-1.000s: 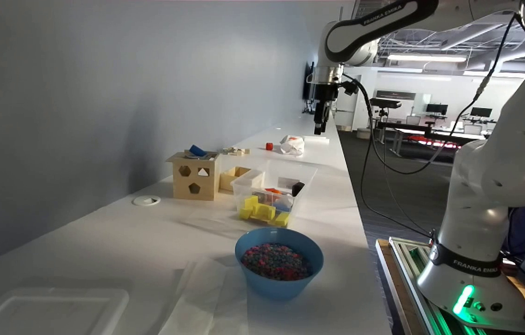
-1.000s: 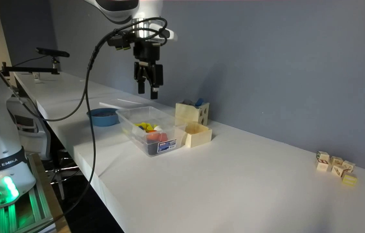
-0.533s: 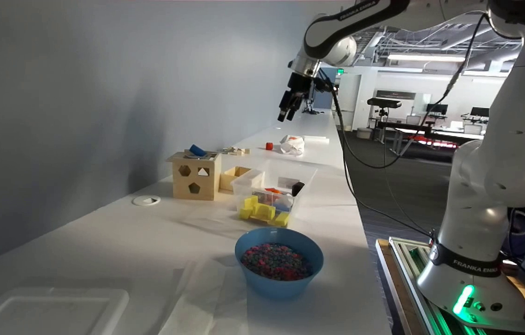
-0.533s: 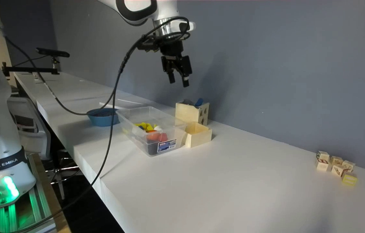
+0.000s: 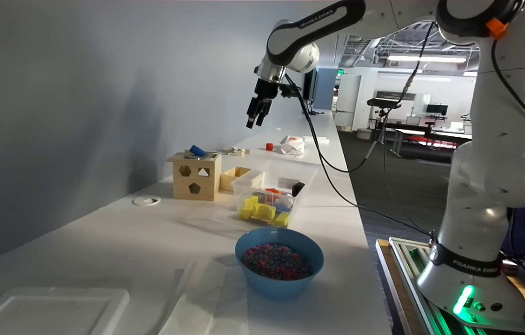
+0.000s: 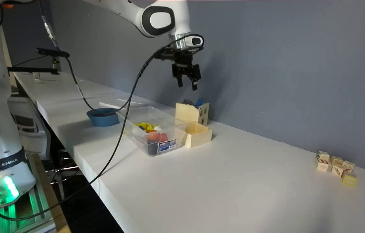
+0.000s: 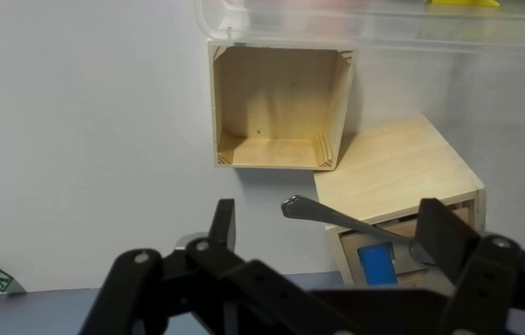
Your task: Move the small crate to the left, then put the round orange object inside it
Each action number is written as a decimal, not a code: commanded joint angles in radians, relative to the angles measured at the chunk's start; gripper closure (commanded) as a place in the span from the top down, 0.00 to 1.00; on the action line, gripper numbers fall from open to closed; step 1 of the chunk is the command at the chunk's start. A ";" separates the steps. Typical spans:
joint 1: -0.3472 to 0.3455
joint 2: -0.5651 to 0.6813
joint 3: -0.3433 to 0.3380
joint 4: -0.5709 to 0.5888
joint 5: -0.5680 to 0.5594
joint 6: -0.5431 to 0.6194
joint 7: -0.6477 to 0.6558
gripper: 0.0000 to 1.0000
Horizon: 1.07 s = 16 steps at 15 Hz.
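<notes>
Well beyond the jaws, a monitor (image 5: 437, 110) and a ceiling light (image 5: 443, 59) suggest an office or lab.

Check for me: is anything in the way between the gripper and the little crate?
Nothing visible blocks the gripper from the crate: the wrist view looks right into it. But a utensil sticks out from the cube on the near side, and the bin sits close along the far side, so bumps are possible.
</notes>
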State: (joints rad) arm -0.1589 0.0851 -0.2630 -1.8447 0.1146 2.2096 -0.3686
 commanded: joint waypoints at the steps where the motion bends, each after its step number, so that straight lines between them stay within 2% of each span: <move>1: -0.031 -0.002 0.027 0.003 -0.003 -0.003 0.002 1.00; 4: -0.029 0.059 0.034 0.036 -0.006 -0.010 0.043 1.00; 8: -0.028 0.153 0.088 0.040 0.066 0.036 0.027 1.00; 16: -0.032 0.300 0.147 0.042 0.042 0.164 0.101 1.00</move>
State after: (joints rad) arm -0.1759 0.3383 -0.1417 -1.8269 0.1547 2.3424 -0.3021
